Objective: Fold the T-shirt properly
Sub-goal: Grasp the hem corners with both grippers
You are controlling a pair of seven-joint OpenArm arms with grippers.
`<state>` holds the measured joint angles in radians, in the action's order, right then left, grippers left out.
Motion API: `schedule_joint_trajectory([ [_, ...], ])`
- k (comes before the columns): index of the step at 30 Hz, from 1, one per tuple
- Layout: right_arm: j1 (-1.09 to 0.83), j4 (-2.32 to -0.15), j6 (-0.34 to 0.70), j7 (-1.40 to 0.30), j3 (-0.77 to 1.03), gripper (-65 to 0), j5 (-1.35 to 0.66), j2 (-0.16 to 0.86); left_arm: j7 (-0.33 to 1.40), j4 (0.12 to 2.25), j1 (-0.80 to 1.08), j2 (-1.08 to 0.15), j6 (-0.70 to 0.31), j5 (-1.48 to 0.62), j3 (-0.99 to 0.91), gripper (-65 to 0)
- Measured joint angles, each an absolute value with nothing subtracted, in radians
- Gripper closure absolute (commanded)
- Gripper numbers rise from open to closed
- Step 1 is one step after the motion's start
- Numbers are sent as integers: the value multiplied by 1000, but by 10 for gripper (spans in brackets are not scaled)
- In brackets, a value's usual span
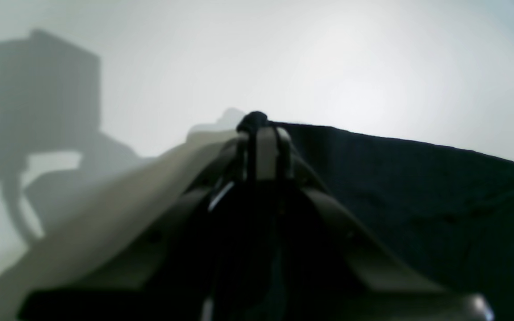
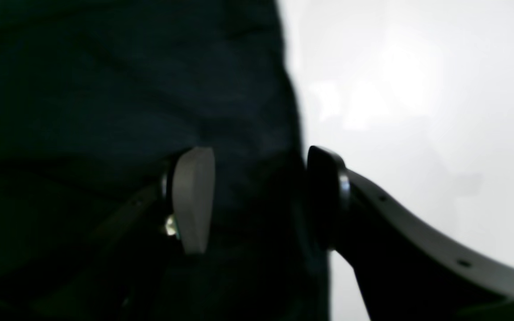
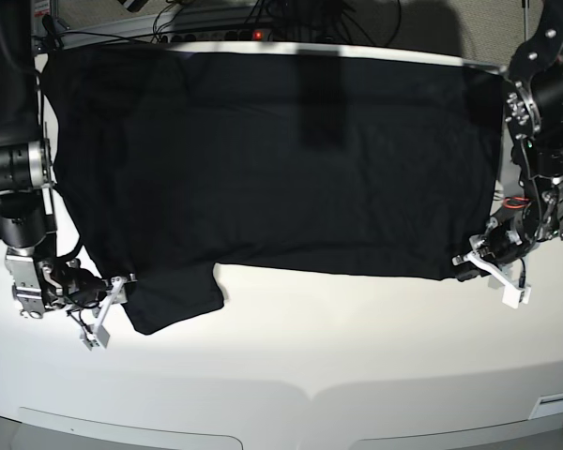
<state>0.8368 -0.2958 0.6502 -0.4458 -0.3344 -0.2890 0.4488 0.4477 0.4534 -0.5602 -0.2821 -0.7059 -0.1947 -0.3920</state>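
Base view, T-shirt (image 3: 272,159) spread on white table (image 3: 310,356), left end effector (image 1: 261,129) pinching hem, right end effector (image 2: 257,196) apart astride sleeve edge.

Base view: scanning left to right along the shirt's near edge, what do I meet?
Right end effector at the sleeve → T-shirt → left end effector at the hem corner.

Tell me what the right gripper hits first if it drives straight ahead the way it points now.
Likely the T-shirt: the right gripper is open, black cloth already between its fingers. Depth is unclear.
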Motion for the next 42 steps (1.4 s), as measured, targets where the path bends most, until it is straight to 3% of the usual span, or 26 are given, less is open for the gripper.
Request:
schedule_joint_trajectory([
  [5, 838, -293, 594, -446, -334, -334, -282, 456, 448, 453, -560, -282, -706, -195, -392, 0],
  [21, 772, -294, 565, -353, -334, -333, -290, 459, 456, 453, -560, -282, -706, -195, -392, 0],
  [23, 773, -294, 565, -368, -334, -286, -290, 458, 456, 453, -560, -282, -706, -195, -392, 0],
  [27, 778, -298, 553, -431, -331, -97, -299, 457, 456, 453, -560, -282, -706, -196, -392, 0],
  [30, 778, -301, 496, -436, -330, 0, -310, 452, 456, 453, -560, -282, -706, -196, -392, 0],
  [42, 767, -299, 459, -292, -330, 0, -237, 442, 447, 453, -560, -282, -706, -195, -392, 0],
])
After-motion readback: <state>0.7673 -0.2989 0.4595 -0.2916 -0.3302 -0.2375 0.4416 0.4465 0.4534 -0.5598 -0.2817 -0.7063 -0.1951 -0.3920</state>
